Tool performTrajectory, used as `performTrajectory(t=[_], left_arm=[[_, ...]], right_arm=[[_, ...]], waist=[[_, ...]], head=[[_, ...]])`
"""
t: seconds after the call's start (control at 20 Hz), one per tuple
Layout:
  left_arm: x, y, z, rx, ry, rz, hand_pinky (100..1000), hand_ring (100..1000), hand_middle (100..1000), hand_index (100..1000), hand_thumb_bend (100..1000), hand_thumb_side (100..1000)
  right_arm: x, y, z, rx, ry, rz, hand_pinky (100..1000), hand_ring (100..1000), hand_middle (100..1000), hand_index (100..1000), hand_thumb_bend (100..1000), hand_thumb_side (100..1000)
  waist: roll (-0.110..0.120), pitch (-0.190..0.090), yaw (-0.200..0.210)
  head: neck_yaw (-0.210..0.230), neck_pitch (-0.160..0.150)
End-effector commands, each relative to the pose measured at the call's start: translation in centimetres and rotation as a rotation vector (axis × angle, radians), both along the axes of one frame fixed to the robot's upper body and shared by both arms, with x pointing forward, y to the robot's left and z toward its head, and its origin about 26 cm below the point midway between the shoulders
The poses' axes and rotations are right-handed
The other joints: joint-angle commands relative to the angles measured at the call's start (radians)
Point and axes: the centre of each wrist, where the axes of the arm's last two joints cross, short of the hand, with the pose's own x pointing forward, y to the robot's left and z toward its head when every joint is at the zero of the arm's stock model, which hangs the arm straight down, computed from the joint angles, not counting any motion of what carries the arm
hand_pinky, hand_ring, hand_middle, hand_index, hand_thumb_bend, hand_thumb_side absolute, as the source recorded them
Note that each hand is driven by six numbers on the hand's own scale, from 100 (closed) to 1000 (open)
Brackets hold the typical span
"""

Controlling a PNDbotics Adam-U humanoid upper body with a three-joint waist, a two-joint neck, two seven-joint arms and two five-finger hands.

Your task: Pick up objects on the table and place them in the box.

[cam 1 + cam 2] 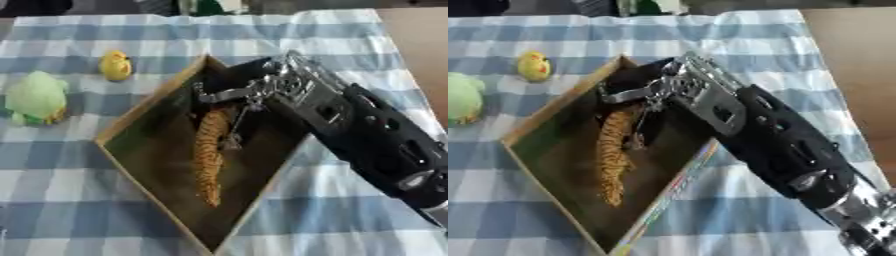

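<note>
A wooden box point(145, 109) with a dark inside lies askew in the middle of the checked cloth. A long orange striped toy point(209, 160) hangs from my right hand into it, stretched from the box's middle toward its near corner. My right hand point(262, 90) comes in from the lower right and hangs over the far half of the box. Its fingers point(220, 94) are spread and mostly straight, one pointing left and one pointing down beside the toy's upper end. The hand holds the toy by that end. A small yellow toy point(115, 65) and a green plush toy point(35, 99) sit left of the box.
The blue and white checked cloth point(79, 200) covers the table. Its right edge point(833, 75) runs past the arm, with brown tabletop beyond. Dark things stand along the far edge.
</note>
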Motion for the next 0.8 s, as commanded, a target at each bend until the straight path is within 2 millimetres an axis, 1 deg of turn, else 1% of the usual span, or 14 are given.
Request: performTrajectory(t=[0.05, 0.15, 0.2, 0.35, 0.4, 0.45, 0.5, 0.55, 0.6, 0.65, 0.8], left_arm=[[-0.2, -0.1, 0.7, 0.002, -0.026, -0.012, 438, 569, 607, 720, 100, 779], [-0.2, -0.1, 0.7, 0.002, -0.026, -0.012, 438, 570, 607, 720, 100, 779], [-0.2, -0.1, 0.7, 0.002, -0.026, -0.012, 438, 570, 607, 720, 100, 779], [-0.2, -0.1, 0.7, 0.003, -0.025, -0.011, 438, 570, 607, 720, 100, 779], [-0.2, -0.1, 0.7, 0.002, -0.024, -0.011, 438, 570, 608, 721, 100, 779], [-0.2, -0.1, 0.6, 0.003, -0.023, -0.011, 438, 570, 608, 721, 100, 779], [-0.2, -0.1, 0.6, 0.003, -0.023, -0.011, 438, 570, 608, 721, 100, 779], [-0.2, -0.1, 0.6, 0.003, -0.023, -0.011, 438, 570, 608, 721, 100, 778], [-0.2, -0.1, 0.6, 0.003, -0.022, -0.011, 438, 571, 608, 721, 100, 778], [-0.2, 0.0, 0.6, 0.003, -0.021, -0.01, 438, 571, 608, 721, 100, 779], [-0.2, 0.0, 0.5, 0.003, -0.018, -0.01, 438, 571, 608, 721, 100, 778]], right_arm=[[0.1, 0.1, 0.7, -0.105, -0.042, 0.092, 715, 677, 454, 618, 100, 100], [0.1, 0.1, 0.5, -0.117, -0.051, 0.107, 754, 741, 569, 732, 100, 108], [0.1, 0.1, 0.5, -0.124, -0.058, 0.12, 776, 780, 638, 781, 100, 144], [0.1, 0.2, 0.7, -0.15, -0.097, 0.163, 815, 832, 743, 852, 100, 212], [0.1, 0.2, 0.8, -0.162, -0.113, 0.177, 825, 845, 768, 867, 115, 222], [0.2, 0.2, 0.8, -0.181, -0.131, 0.191, 833, 856, 790, 880, 183, 235], [0.3, 0.1, 0.8, -0.197, -0.145, 0.202, 833, 856, 790, 880, 183, 235], [0.5, 0.1, 0.8, -0.213, -0.158, 0.212, 853, 887, 838, 900, 310, 257], [0.7, 0.0, 0.8, -0.234, -0.173, 0.223, 855, 890, 841, 902, 320, 258], [0.9, -0.2, 0.9, -0.253, -0.188, 0.231, 864, 907, 864, 913, 375, 264], [1.5, -0.6, 1.3, -0.294, -0.227, 0.25, 868, 920, 882, 915, 391, 257]], waist=[[0.002, -0.018, -0.001], [0.002, -0.018, -0.002], [0.002, -0.018, -0.003], [0.002, -0.02, -0.004], [0.002, -0.02, -0.005], [0.002, -0.021, -0.005], [0.002, -0.022, -0.005], [0.002, -0.023, -0.006], [0.001, -0.024, -0.006], [0.001, -0.025, -0.007], [0.0, -0.027, -0.008]], head=[[-0.002, -0.012], [-0.002, -0.012], [-0.003, -0.012], [-0.003, -0.009], [-0.004, -0.008], [-0.004, -0.007], [-0.005, -0.007], [-0.005, -0.006], [-0.005, -0.005], [-0.005, -0.005], [-0.004, -0.006]])
